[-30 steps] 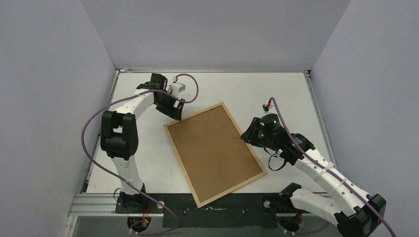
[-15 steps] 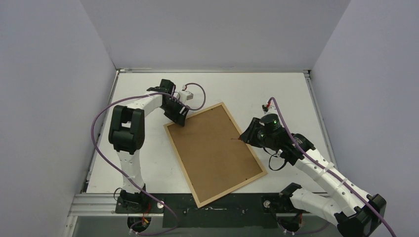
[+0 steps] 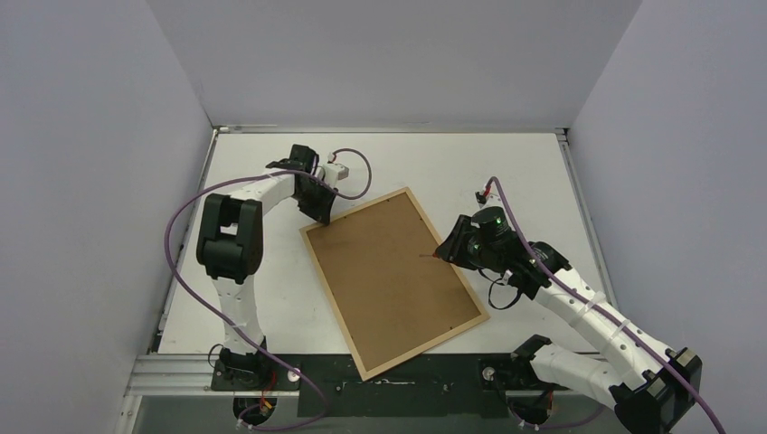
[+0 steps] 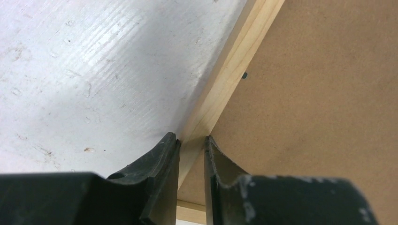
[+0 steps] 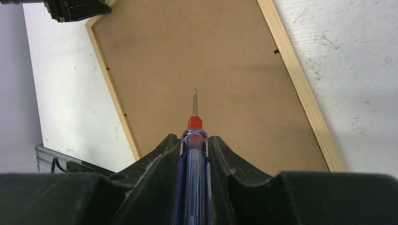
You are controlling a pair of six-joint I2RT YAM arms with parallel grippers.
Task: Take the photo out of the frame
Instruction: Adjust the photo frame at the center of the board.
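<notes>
The frame [image 3: 331,300], thin light wood, lies face down and slanted on the white table, its brown backing panel [image 3: 391,276] facing up. The photo is hidden beneath the panel. At the far left corner my left gripper [image 3: 321,215] is shut on the frame; in the left wrist view the moulding [image 4: 230,70] runs between the left gripper [image 4: 191,139] jaws. My right gripper [image 3: 449,249] hovers over the frame's right edge, shut on a blue-handled screwdriver [image 5: 193,154] whose metal tip [image 5: 195,101] points over the backing panel [image 5: 187,51].
Small black retaining tabs [image 4: 244,74] [image 5: 276,50] sit along the moulding's inner edge. The frame's near corner overhangs the black base strip [image 3: 407,369]. Grey walls enclose the table on three sides. Purple cables [image 3: 172,235] loop beside the left arm.
My left gripper has moved onto the frame's far left corner and its jaws have closed around the moulding. The right gripper with the screwdriver has barely shifted.
</notes>
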